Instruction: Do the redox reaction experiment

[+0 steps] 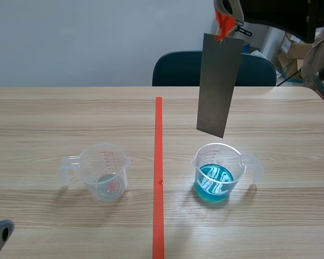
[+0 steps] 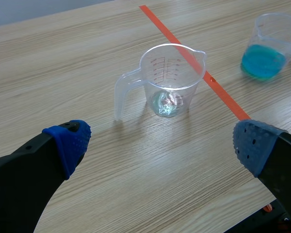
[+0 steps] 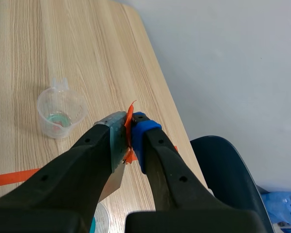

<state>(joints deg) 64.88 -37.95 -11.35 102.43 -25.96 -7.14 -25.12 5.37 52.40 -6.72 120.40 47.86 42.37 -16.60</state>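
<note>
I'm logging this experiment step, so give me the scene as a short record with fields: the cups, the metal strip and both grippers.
metal strip: grey, hanging upright, orange tape at its top end
right gripper: raised, shut on the metal strip's top end
cup with blue liquid: clear, under the strip; the strip's lower end is not in the liquid
other cup: clear, nearly empty, across the tape line
left gripper: open, low over the table, holding nothing
</note>
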